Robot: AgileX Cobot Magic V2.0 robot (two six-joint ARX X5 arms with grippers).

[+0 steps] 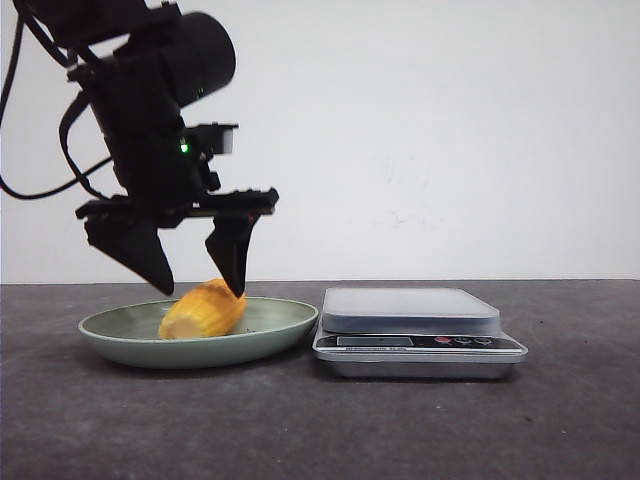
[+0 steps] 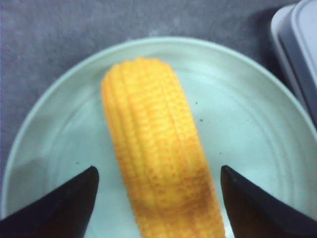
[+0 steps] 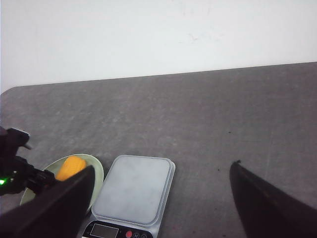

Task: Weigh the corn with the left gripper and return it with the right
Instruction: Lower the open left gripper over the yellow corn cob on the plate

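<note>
The corn (image 1: pixel 203 311), a short yellow-orange cob, lies in the green dish (image 1: pixel 290 328) left of the grey kitchen scale (image 1: pixel 410 310). My left gripper (image 1: pixel 200 290) is open and straddles the corn from above, its black fingertips on either side and not touching it. In the left wrist view the corn (image 2: pixel 158 153) fills the gap between the fingers (image 2: pixel 69 203) over the dish (image 2: pixel 257 129). My right gripper (image 3: pixel 161 171) is open and empty, high above the table, and does not show in the front view. It looks down on the scale (image 3: pixel 133 188), dish (image 3: pixel 96 171) and corn (image 3: pixel 71 167).
The scale's display and buttons (image 1: pixel 420 342) face the front. The dark grey table (image 1: pixel 560 420) stretches right of the scale and in front of both. A white wall stands behind the table. The left arm's cables hang at the far left.
</note>
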